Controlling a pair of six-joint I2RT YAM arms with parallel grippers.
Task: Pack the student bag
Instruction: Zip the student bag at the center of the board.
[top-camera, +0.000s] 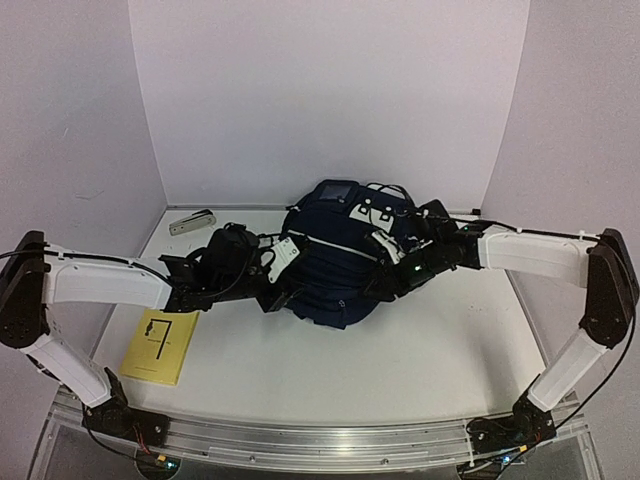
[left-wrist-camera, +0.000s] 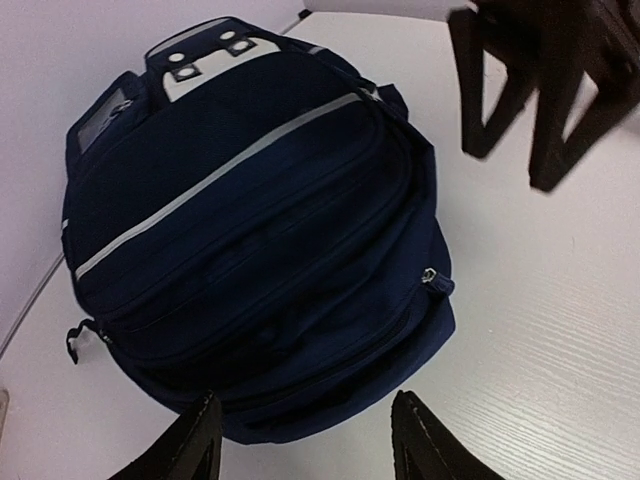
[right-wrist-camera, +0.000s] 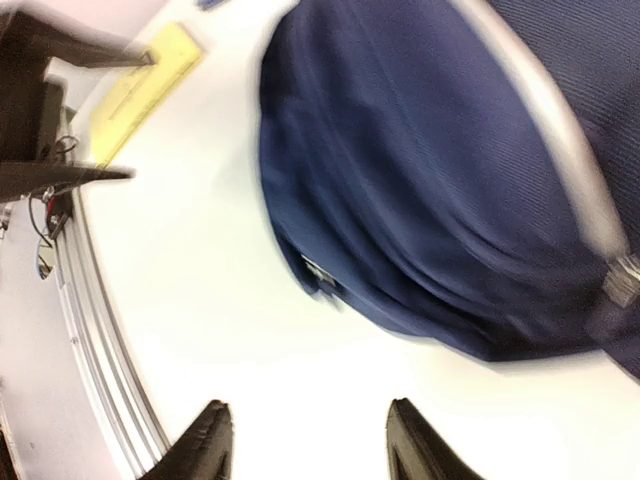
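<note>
Navy fabric fills the middle: the student bag (top-camera: 335, 275) lies on the white table (top-camera: 430, 350) towards its far edge, with its white patch facing the back wall. The left arm (top-camera: 110, 285) bends out over the table's left edge and reaches inward. The left gripper (left-wrist-camera: 308, 440) has its jaws apart at the bag's near left side, the bag's lower rim just reaching between them. The right arm (top-camera: 540, 250) mirrors it from the right edge. The right gripper (right-wrist-camera: 305, 440) is also spread, over bare tabletop beside the bag. A yellow booklet (top-camera: 160, 345) lies near the left edge, and a grey object (top-camera: 192, 221) sits by the far left corner. White tabletop shows between the bag and the near edge.
</note>
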